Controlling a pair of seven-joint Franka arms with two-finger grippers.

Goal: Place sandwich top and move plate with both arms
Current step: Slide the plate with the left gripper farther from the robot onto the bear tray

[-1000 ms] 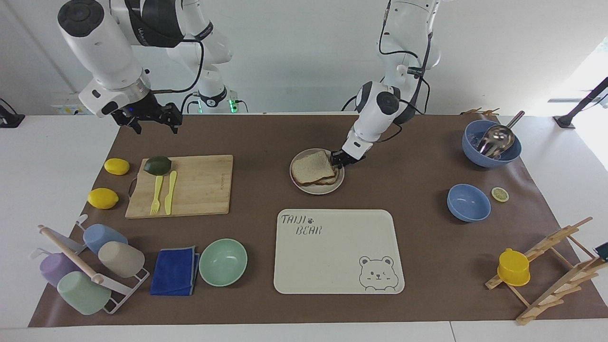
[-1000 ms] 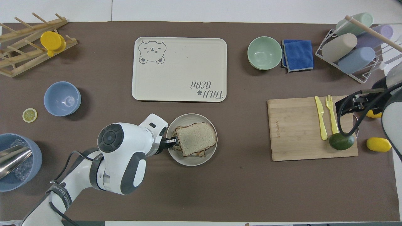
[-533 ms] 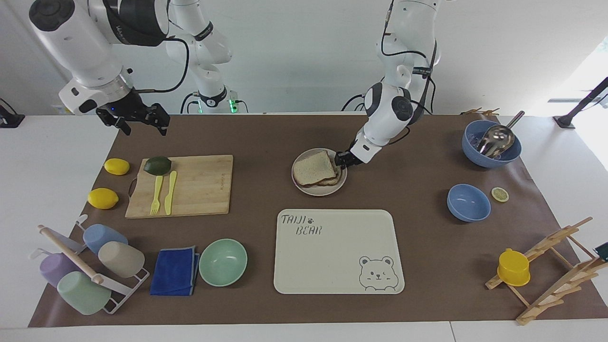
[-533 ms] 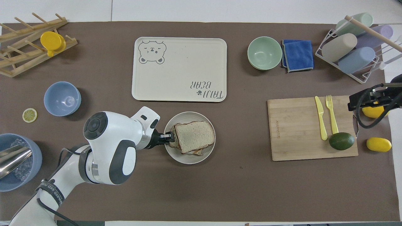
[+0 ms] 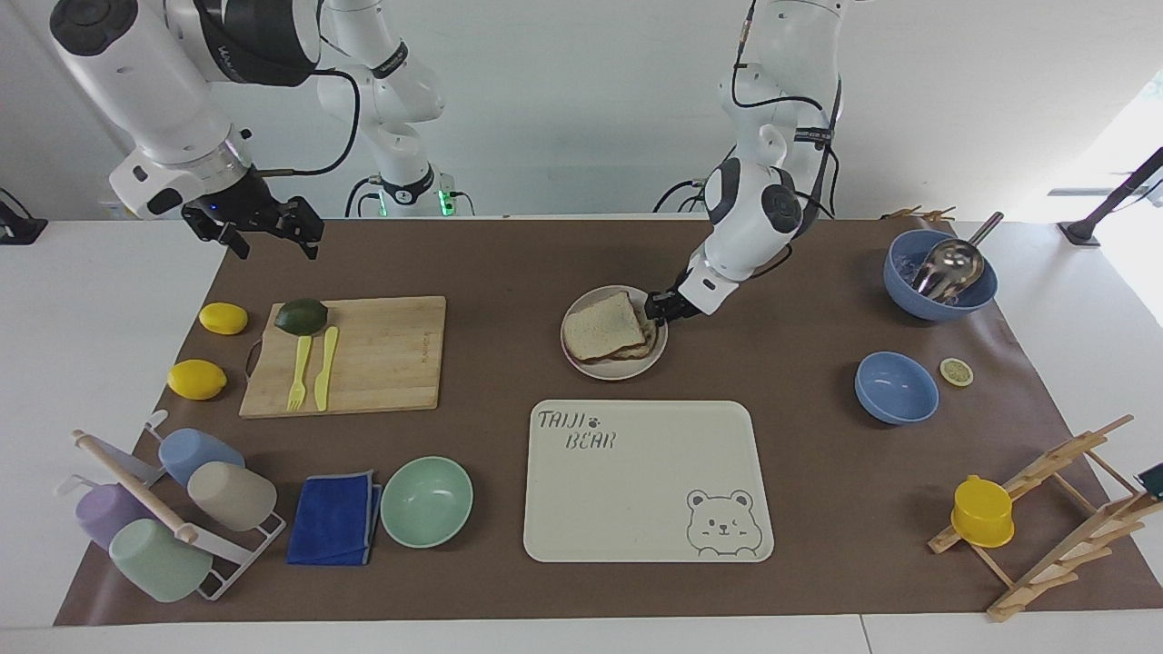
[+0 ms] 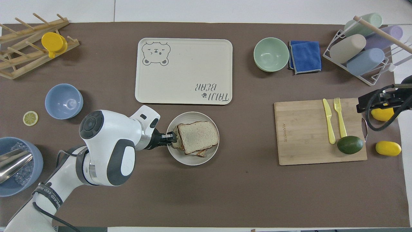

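The left gripper [image 5: 656, 307] is clamped on the raised rim of the plate [image 5: 591, 368], a small round beige-grey dish with a matte glaze, at the edge that faces the left arm's end of the table. Right against its black fingers lies the sandwich top [image 5: 602, 325], a roughly square slice of pale, porous bread with a darker crust, resting slightly askew on the lower slices stacked in the plate. Farther from the robots than the gripper lies the tray [image 5: 636, 490], a smooth cream rectangle with rounded corners, a bear drawing and printed letters. All of it sits on a flat brown paper-like mat [image 5: 781, 454]. Toward the left arm's end stand two glossy blue bowls [image 5: 896, 388], the one nearer to the robots holding a shiny metal scoop [image 5: 949, 263]. The right gripper [image 5: 269, 234] hangs in the air with its black fingers spread and nothing between them, over the mat's edge at the right arm's end, near a bamboo cutting board [image 5: 382, 359] that carries a dark green avocado [image 5: 301, 316] and a yellow plastic fork and knife [image 5: 313, 368].
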